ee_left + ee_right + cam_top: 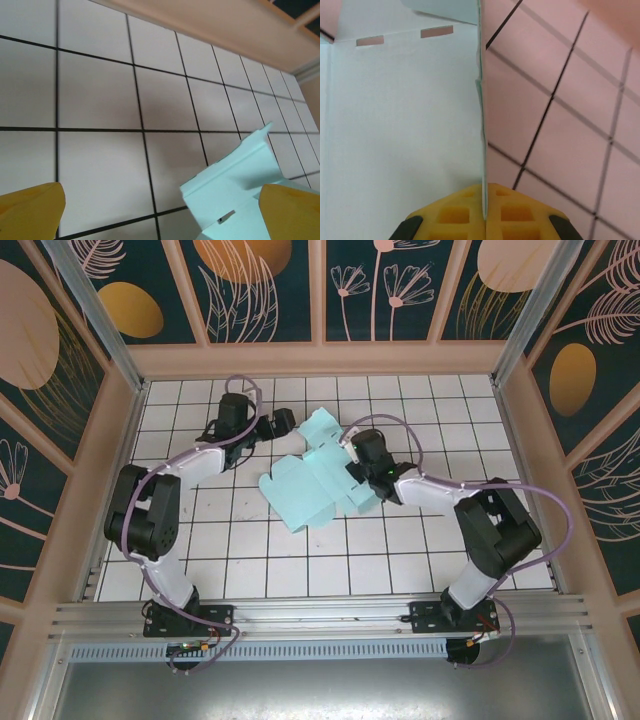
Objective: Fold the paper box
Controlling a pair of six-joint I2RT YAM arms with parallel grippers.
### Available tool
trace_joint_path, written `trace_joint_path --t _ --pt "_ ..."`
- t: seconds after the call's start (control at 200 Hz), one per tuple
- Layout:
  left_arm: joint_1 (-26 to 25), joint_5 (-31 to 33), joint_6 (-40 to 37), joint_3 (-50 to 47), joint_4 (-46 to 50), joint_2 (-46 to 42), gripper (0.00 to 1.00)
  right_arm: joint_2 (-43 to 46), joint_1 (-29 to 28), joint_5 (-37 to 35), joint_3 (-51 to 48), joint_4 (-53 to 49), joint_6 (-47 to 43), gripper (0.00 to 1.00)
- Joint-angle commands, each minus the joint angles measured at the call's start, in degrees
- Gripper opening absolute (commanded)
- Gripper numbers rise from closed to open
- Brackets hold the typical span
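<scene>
— Looking at your right gripper [484, 202]: what is it holding?
— Its yellow fingers are pressed together on a thin card edge of the paper box [405, 115], pinching it.
— And your left gripper [160, 215]?
— Spread wide and holding nothing, with one finger just beside a raised flap. The box lies partly folded on the tiled table [250, 560], between your two arms.

We see the right gripper [484, 220] with its yellow fingers pressed together on the thin edge of the box [405, 115]. The pale card spreads up and to the left, with two slots [436, 32] near its top. The tiled table [560, 100] lies on the right.
</scene>
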State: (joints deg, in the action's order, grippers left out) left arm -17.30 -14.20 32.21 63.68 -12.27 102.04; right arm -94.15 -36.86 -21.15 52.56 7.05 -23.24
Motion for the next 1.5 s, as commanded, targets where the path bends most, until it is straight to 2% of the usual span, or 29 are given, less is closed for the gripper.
trace_joint_path --t 0.0,0.23,0.521,0.816,1.141,1.271,1.316,1.441,1.496 --pt "1.4 1.2 2.9 -3.0 -4.6 -2.6 0.99 -1.0 -3.2 -14.6 -1.4 9.2 -12.2 0.00" --pt "2.7 -1.1 4.3 -5.3 -7.4 -2.0 0.99 -5.7 -8.8 -25.7 -5.2 27.1 -31.3 0.00" --pt "2.8 -4.3 4.5 -5.8 -10.8 0.2 0.99 -13.7 -11.3 -33.9 -10.6 48.0 -45.1 0.00" --pt "2.8 -6.5 6.3 -5.7 -14.1 4.1 0.99 -19.4 -14.4 -36.0 -14.9 73.1 -61.8 0.00" --pt "2.9 -5.5 6.1 -5.9 -13.7 4.3 0.99 -21.4 -16.5 -34.0 -14.2 80.0 -67.3 0.00" --pt "3.9 -5.6 6.7 -5.8 -14.5 5.5 0.99 -21.3 -17.3 -32.7 -14.0 79.1 -66.8 0.00" --pt "4.4 -6.2 6.7 -5.5 -14.6 6.4 0.96 -21.2 -17.5 -32.5 -13.9 78.3 -66.2 0.00" --pt "5.1 -8.6 6.3 -1.0 -11.8 10.8 0.82 -20.3 -18.0 -31.8 -13.5 74.5 -63.6 0.00" --pt "5.2 -11.1 6.9 0.7 -11.8 13.1 0.80 -20.1 -18.2 -31.7 -13.3 72.7 -62.4 0.00"
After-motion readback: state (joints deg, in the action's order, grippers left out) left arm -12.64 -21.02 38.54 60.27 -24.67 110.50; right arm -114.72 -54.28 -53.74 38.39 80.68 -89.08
